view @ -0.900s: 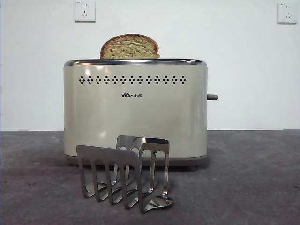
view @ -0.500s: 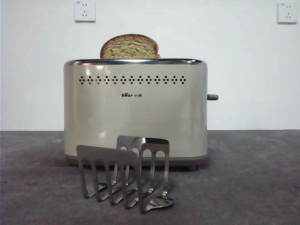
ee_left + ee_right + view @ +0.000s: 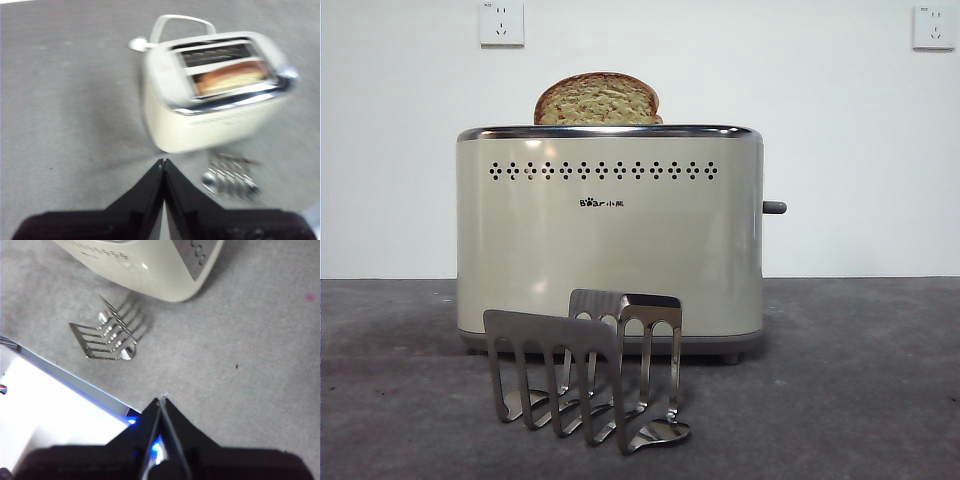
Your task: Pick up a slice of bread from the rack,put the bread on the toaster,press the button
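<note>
Grey bench (image 3: pixel 860 380) at frame bottom carries the toaster (image 3: pixel 610 235) at centre, the slice of bread (image 3: pixel 597 99) standing in its slot, the rack (image 3: pixel 585 375) in front. Left tool (image 3: pixel 164 162) and right tool (image 3: pixel 161 401) are both clenched, empty.

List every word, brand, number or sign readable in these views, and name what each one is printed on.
"Bear", followed by two small characters too small to read: on the wide cream face of the toaster, below its row of dot holes.
Tiny marks on the wall sockets: too small to read.
Dark control marks on the toaster's narrow end in the right wrist view: blurred, unreadable.
The rack and slice of bread: no text.
</note>
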Robot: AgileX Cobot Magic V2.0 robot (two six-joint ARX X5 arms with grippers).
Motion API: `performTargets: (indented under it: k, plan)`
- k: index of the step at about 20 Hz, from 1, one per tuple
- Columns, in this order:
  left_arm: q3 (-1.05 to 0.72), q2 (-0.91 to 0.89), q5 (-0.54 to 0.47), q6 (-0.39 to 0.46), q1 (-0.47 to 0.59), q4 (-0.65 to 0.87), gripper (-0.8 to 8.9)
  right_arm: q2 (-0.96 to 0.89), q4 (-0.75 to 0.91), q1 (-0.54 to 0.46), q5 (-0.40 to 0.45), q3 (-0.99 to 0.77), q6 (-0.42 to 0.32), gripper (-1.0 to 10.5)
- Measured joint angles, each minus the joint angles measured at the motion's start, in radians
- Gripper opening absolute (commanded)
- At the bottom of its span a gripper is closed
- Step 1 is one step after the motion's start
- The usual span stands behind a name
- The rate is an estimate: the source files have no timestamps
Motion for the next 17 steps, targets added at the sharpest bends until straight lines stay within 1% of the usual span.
performTargets:
  k: [2, 4, 5, 7, 9, 11, 13, 17]
  plan:
    - [-0.225, -0.135, 0.000, 0.026, 0.072, 0.106, -0.04, 0.038, 0.001, 0.000, 0.023, 0.000, -0.002, 0.0]
    - [-0.430, -0.266, -0.023, 0.091, 0.155, 0.185, -0.04, 0.069, 0.006, 0.000, 0.053, 0.000, -0.002, 0.0]
    - [-0.525, -0.322, -0.027, 0.131, 0.194, 0.272, -0.04, 0.081, 0.017, 0.000, 0.068, 0.000, -0.002, 0.0]
    - [-0.718, -0.431, -0.012, 0.198, 0.260, 0.505, -0.04, 0.104, 0.049, 0.000, 0.106, 0.000, -0.002, 0.0]
    - [-0.909, -0.535, 0.027, 0.222, 0.317, 0.716, -0.04, 0.118, 0.095, 0.000, 0.140, 0.000, -0.002, 0.0]
    - [-1.063, -0.612, 0.039, 0.229, 0.355, 0.860, -0.04, 0.121, 0.160, 0.000, 0.182, 0.000, -0.003, 0.0]
    - [-1.159, -0.673, 0.053, 0.229, 0.373, 0.926, -0.04, 0.121, 0.229, 0.000, 0.217, 0.000, -0.003, 0.0]
    - [-1.239, -0.739, 0.058, 0.229, 0.373, 0.978, -0.04, 0.121, 0.320, 0.000, 0.249, 0.000, -0.003, 0.0]
